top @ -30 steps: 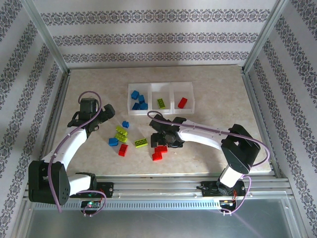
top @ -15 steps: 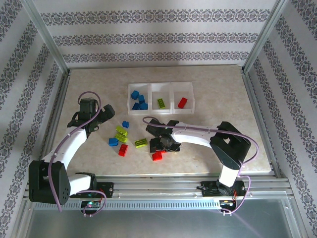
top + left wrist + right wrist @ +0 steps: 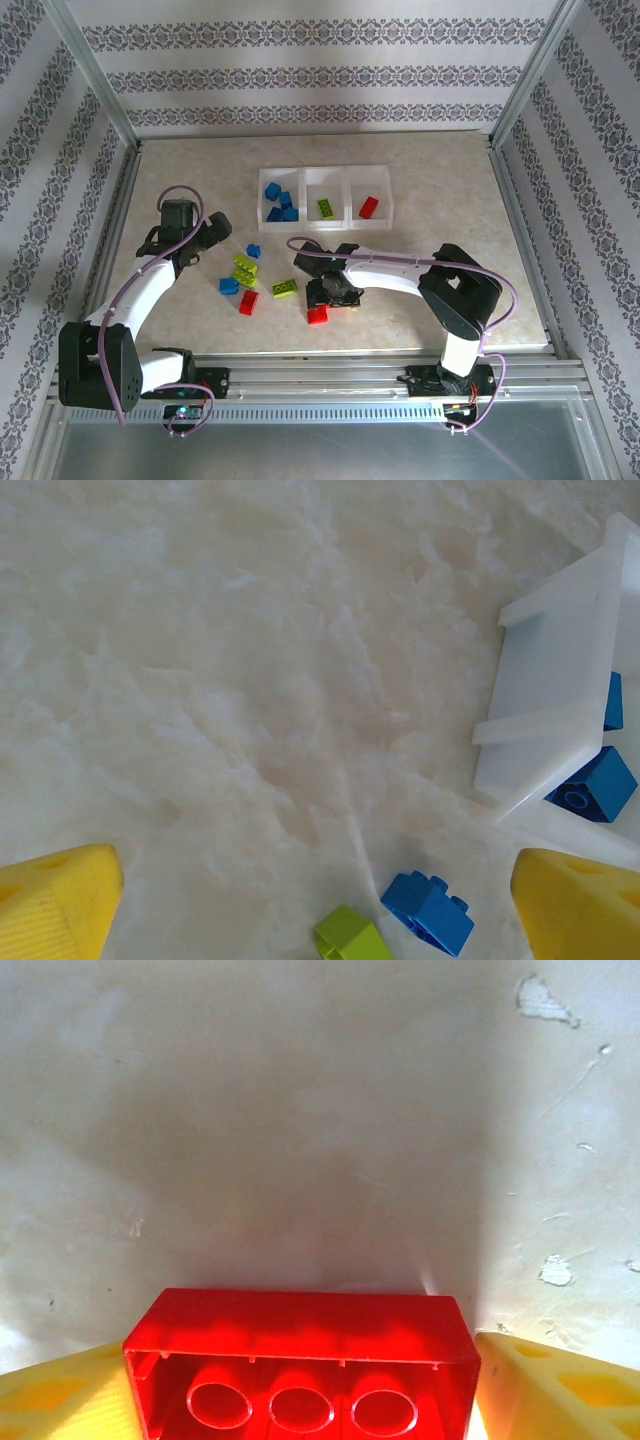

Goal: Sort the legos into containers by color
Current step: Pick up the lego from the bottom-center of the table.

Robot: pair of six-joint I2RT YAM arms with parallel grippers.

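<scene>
Right hand (image 3: 326, 290) is low at the table (image 3: 450, 200), its fingers flanking the ends of a red brick (image 3: 300, 1360) whose hollow underside faces the wrist camera; whether they clamp it cannot be told. The brick looks light, rigid and smooth-walled: grip opposite flat faces squarely. Left hand (image 3: 320, 905) hangs spread wide and empty near the bin (image 3: 550, 700) holding blue bricks

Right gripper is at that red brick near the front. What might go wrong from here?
The red brick sits lengthwise between the fingers of the right gripper; caught only at its ends, it may twist or slip on lifting. A second red brick lies beside the gripper and may get nudged. The bin holding red has raised walls; a low carry could clip one.
</scene>
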